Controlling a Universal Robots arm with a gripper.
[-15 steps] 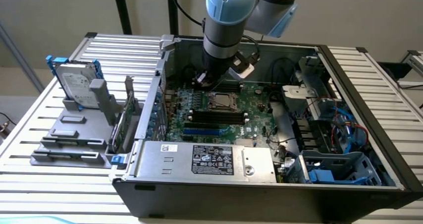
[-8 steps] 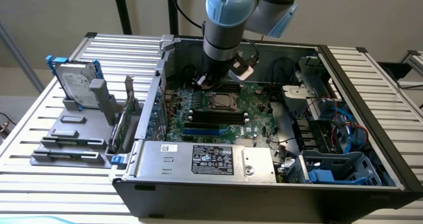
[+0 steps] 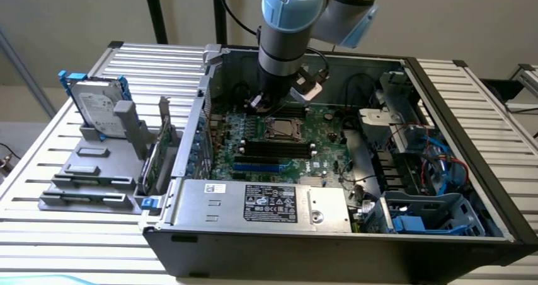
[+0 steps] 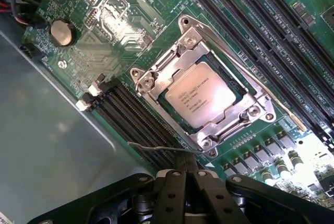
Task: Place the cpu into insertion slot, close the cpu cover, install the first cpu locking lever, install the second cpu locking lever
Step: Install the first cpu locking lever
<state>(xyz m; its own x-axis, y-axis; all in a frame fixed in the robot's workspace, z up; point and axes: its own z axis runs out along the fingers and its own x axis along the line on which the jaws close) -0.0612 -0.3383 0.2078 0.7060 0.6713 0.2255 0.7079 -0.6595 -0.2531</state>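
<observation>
The cpu [image 4: 201, 100] sits under the cpu cover [image 4: 156, 76]; beside that cover, the fully closed, empty pincer [image 4: 186, 178] should probably press the loose lever [image 4: 156, 146] evenly.

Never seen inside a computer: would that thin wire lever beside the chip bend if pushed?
The lever is a thin bare wire, so it probably flexes springily. Its smooth metal could slip off the shut gripper nearby. One end looks anchored by the metal frame, so it likely swings, not slides.
</observation>
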